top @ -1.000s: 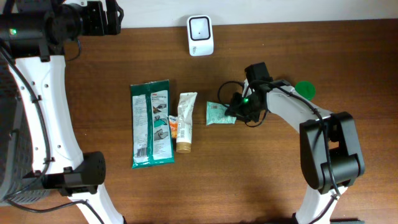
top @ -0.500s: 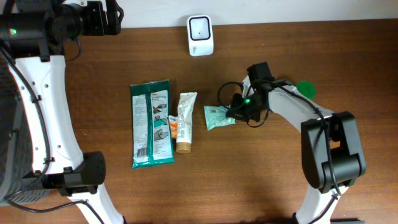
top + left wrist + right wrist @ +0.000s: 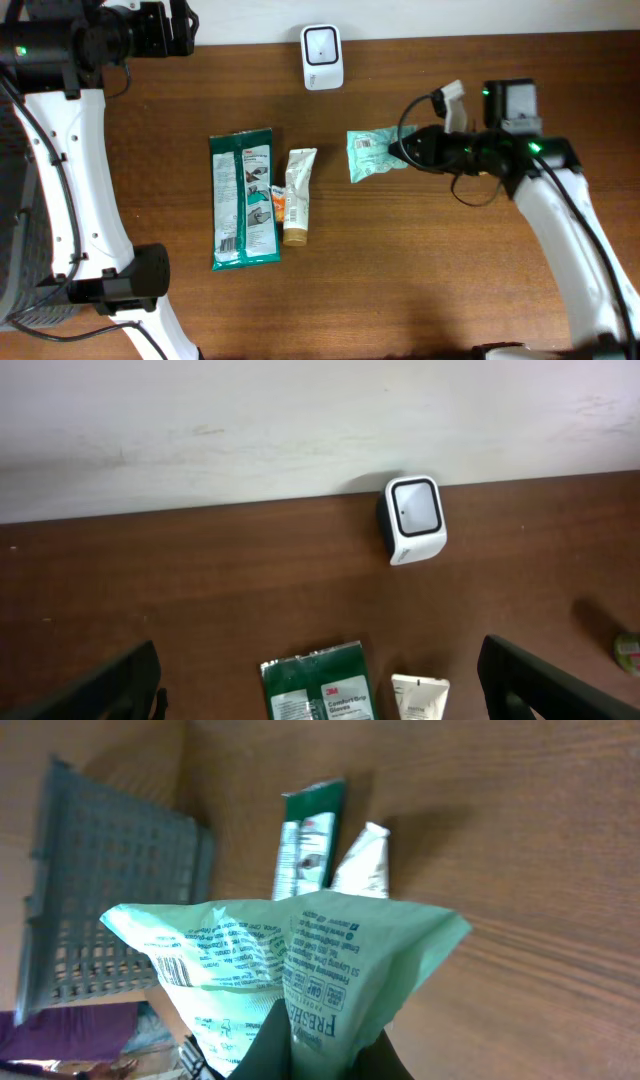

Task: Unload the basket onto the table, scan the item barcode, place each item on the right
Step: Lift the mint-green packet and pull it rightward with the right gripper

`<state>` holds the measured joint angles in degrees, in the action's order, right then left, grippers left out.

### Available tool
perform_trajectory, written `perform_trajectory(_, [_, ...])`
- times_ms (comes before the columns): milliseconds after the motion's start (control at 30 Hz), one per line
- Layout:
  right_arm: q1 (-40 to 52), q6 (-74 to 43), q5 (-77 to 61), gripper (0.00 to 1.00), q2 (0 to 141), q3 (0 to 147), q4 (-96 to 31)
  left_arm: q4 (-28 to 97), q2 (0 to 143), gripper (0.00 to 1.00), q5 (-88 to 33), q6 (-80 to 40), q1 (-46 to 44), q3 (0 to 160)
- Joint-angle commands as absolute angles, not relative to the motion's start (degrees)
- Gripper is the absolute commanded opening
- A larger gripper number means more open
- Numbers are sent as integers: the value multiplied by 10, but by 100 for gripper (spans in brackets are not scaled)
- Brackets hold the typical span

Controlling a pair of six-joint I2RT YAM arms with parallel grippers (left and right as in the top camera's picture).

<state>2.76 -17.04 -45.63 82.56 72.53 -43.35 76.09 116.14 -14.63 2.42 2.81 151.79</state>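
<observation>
My right gripper (image 3: 408,150) is shut on a mint-green packet (image 3: 372,155) and holds it above the table, right of centre. A label with a barcode (image 3: 366,143) faces up on it. In the right wrist view the packet (image 3: 300,955) fills the middle, its barcode (image 3: 172,970) at the left, and the dark fingers (image 3: 272,1045) pinch its lower edge. The white scanner (image 3: 322,57) stands at the table's back edge, also seen from the left wrist as the scanner (image 3: 413,518). My left gripper (image 3: 318,660) is open and empty, high at the back left.
A dark green glove pack (image 3: 243,198) and a white tube (image 3: 298,195) lie side by side left of centre. A grey mesh basket (image 3: 90,890) stands off the table's left side. A pale wall runs behind the scanner.
The right gripper closed on the packet, lifted it off the table and carried it back and slightly right. The right arm swung out to the right. The left arm has not moved.
</observation>
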Motion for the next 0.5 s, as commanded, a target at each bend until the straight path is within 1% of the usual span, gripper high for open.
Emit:
perform_trajectory(0, [21, -192, -441, 4, 761, 731, -462, 760, 1147, 99, -152, 33, 28, 1527])
perform_trajectory(133, [21, -220, -377, 4, 722, 731, -496, 760, 1147, 99, -152, 33, 28, 1527])
perform_trajectory(300, [22, -219, -366, 4, 724, 731, -533, 760, 1147, 99, -152, 33, 28, 1527])
perform_trajectory(467, [22, -219, -366, 4, 725, 731, -541, 760, 1147, 99, -153, 33, 28, 1527])
